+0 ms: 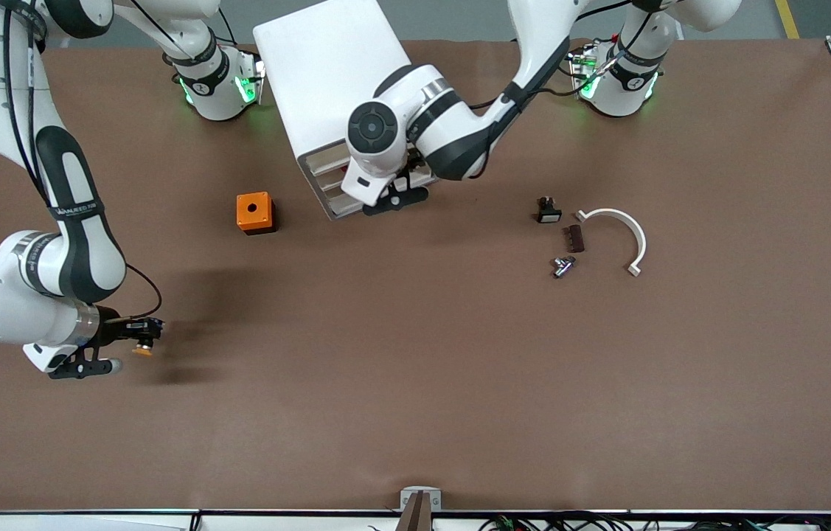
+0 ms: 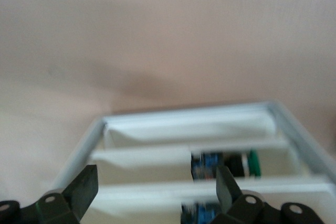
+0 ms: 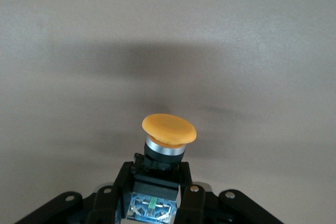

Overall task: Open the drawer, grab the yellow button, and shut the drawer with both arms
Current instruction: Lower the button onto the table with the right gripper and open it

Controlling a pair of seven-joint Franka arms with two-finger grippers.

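My right gripper (image 1: 141,339) hangs over bare table near the right arm's end, shut on the button (image 1: 141,351). In the right wrist view the fingers (image 3: 191,195) clamp its black middle and blue block, with the orange cap (image 3: 169,129) sticking out past the tips. My left gripper (image 1: 394,198) is open at the front of the white cabinet (image 1: 327,74), in the air above the drawers. In the left wrist view its fingers (image 2: 84,190) stand wide apart above the white drawers, with nothing between them. I cannot tell whether the highest one stands open.
An orange cube with a round hole (image 1: 255,212) sits beside the cabinet. Toward the left arm's end lie a black button with a white cap (image 1: 548,212), a dark block (image 1: 575,238), a metal part (image 1: 562,265) and a white curved piece (image 1: 637,229). A green-capped button (image 2: 247,163) lies in a drawer.
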